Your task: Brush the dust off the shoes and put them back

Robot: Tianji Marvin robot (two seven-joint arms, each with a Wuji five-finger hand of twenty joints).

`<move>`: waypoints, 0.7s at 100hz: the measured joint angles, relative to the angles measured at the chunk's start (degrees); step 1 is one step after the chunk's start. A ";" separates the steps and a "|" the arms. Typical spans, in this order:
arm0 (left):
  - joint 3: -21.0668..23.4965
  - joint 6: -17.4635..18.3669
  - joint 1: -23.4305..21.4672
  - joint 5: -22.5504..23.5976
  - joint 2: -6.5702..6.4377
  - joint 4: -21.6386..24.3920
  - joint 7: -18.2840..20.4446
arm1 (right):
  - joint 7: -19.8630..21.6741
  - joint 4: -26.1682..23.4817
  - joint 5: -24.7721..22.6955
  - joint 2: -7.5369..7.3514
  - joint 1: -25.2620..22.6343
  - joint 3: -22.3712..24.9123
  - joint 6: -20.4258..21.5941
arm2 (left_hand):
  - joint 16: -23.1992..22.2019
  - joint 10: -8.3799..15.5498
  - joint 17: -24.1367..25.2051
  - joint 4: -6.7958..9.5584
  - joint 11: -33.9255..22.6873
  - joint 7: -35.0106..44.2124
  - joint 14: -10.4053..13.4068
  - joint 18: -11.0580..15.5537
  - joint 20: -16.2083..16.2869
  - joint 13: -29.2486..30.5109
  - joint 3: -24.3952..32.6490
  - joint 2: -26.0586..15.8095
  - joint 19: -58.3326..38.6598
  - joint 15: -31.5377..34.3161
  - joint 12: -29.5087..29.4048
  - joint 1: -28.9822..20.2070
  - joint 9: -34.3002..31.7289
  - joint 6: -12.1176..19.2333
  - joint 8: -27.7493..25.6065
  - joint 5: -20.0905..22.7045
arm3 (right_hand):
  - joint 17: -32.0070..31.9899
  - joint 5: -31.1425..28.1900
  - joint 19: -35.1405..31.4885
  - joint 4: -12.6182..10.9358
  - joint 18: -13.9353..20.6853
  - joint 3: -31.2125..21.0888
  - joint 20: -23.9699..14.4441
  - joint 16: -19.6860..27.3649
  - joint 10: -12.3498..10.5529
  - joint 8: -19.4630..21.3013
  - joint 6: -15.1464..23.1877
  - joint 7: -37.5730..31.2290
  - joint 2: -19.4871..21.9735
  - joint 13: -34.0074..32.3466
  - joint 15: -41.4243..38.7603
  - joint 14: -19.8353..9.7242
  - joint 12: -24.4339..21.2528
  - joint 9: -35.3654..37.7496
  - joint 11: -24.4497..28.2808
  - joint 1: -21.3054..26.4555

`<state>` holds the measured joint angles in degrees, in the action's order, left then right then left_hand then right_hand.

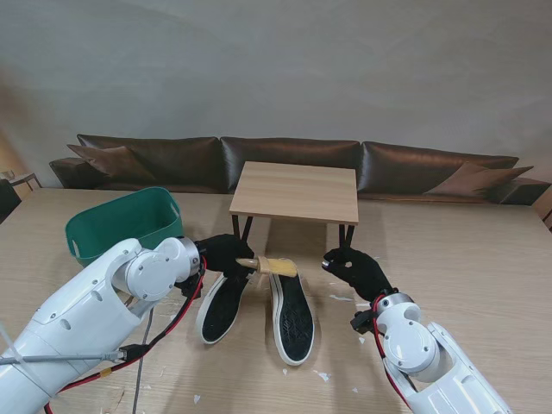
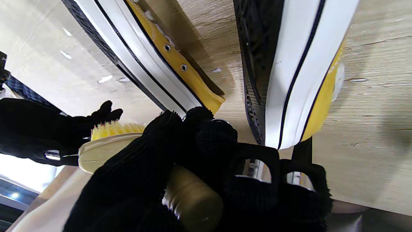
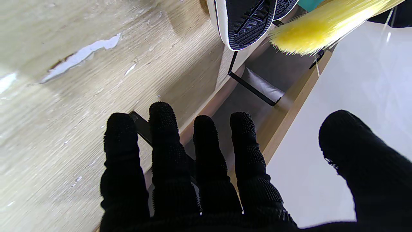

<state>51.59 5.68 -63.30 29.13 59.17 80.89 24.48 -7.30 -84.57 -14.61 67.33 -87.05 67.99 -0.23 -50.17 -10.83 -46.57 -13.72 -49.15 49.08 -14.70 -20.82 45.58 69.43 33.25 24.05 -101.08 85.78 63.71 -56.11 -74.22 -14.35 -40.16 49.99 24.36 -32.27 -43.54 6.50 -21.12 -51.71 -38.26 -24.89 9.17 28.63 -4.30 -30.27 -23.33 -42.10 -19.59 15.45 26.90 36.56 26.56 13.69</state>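
Stand view, bottom corners: both white arms rise from the lower edge. Scraps of white debris (image 1: 322, 376) dot the light wood table (image 1: 483, 259) at lower centre. Mid-frame, two yellow canvas sneakers lie sole-up side by side, black treads ringed by white rubber: left shoe (image 1: 221, 307) angled, right shoe (image 1: 291, 316) straighter, apart with a narrow gap between them. Left hand (image 1: 226, 255), black glove, fingers clamped round the wooden handle of a yellow-bristled brush (image 1: 274, 266), brush head over the far end of the right shoe. Right hand (image 1: 355, 267) at centre-right holds nothing, fingers (image 3: 164, 141) spread. Upper left: green plastic basket (image 1: 121, 222). Upper centre: small wooden side table with black legs (image 1: 296, 191). Top: brown leather sofa (image 1: 293, 159) against the wall
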 measured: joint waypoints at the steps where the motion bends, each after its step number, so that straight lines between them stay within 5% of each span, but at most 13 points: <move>1: -0.03 0.00 0.05 0.03 0.03 -0.13 -0.09 | 0.01 0.00 0.00 0.00 -0.01 0.02 0.00 | 0.00 0.00 0.00 0.00 0.00 0.00 0.00 0.00 0.00 0.00 0.00 0.00 0.00 0.00 0.00 0.00 0.00 0.00 0.00 0.00 | 0.00 0.00 0.00 0.00 0.00 0.00 0.00 0.00 0.00 0.00 0.00 0.00 0.00 0.00 0.00 0.00 0.00 0.00 0.00 0.00; 34: -1.05 -1.43 0.54 -0.22 0.39 -2.17 -0.98 | 0.54 -0.75 -0.01 -0.17 -0.52 0.35 -0.28 | 0.00 -0.01 0.02 0.00 0.00 -0.21 -0.01 0.00 0.01 0.00 0.00 0.00 0.00 0.00 0.00 0.00 0.00 -0.01 0.01 0.00 | 0.00 0.00 0.00 0.00 0.00 0.00 0.00 0.00 0.02 -0.01 0.00 0.00 0.00 0.00 0.00 0.00 0.00 0.00 0.00 0.00; 70: -1.49 -2.57 -0.91 -0.97 -0.42 0.89 3.12 | 0.65 -1.07 -0.04 -0.23 -0.77 0.50 -0.37 | 0.00 -0.03 0.02 0.00 0.00 -0.22 -0.02 0.00 0.02 0.00 0.00 0.00 0.00 0.00 0.00 0.00 0.00 -0.03 0.01 0.00 | 0.00 0.00 0.00 0.00 0.00 0.00 0.00 0.00 0.05 -0.16 -0.01 0.00 0.00 0.00 0.00 0.00 0.00 0.00 0.00 0.00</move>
<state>50.10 3.11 -64.21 28.16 58.75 81.79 27.60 -6.65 -85.65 -14.65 67.10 -87.83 68.50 -0.60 -50.17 -10.85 -46.54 -13.72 -49.14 48.86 -14.71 -20.83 45.60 69.43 33.25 24.05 -101.08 85.78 63.72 -56.11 -74.22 -14.38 -40.16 49.99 24.36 -32.27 -43.55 6.50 -21.12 -51.71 -38.26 -24.89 9.21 28.47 -4.30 -30.27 -23.33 -42.10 -19.59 15.45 26.90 36.56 26.56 13.69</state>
